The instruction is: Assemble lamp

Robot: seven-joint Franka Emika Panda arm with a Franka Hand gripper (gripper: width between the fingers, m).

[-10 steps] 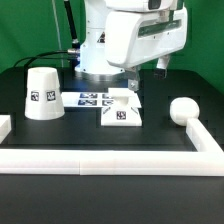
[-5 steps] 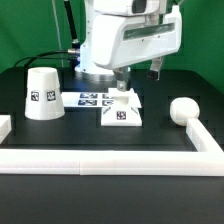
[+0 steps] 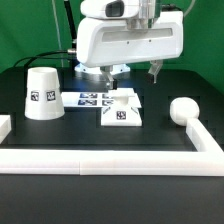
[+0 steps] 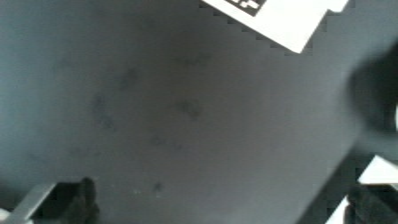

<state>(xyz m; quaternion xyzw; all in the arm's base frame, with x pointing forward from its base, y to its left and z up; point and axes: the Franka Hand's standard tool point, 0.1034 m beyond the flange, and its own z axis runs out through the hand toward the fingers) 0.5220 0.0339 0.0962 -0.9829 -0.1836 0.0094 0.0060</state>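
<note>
Worktop point(image 4: 178, 120) fills nearly all of the wrist view: a dark, matte, faintly mottled surface, with two fingertips point(image 4: 54, 200) at opposite edges of the picture, set far apart. The jaws are thus released and spread wide, with only bare surface between them. That view also catches a flat white corner point(image 4: 285, 18) printed with a black-and-white tag; which piece it belongs to cannot be told there.

The exterior view gives what the wrist camera misses: the three lamp parts, all loose and apart from one another. The shade point(image 3: 42, 93), a smooth white truncated cone standing on its wide end with a square tag on its wall, is at the exterior view's left. The base point(image 3: 120, 113), a blocky white square with a raised middle and a tag on its front face, sits near the centre, just in front of the marker board point(image 3: 88, 98). The bulb point(image 3: 183, 110), round-headed and plain white, lies at the exterior view's right, near the white rail point(image 3: 100, 158) that borders the worktop. The arm point(image 3: 130, 40), a bulky white housing, hangs above and behind the base, with a dark finger showing below it, clear of every part.
</note>
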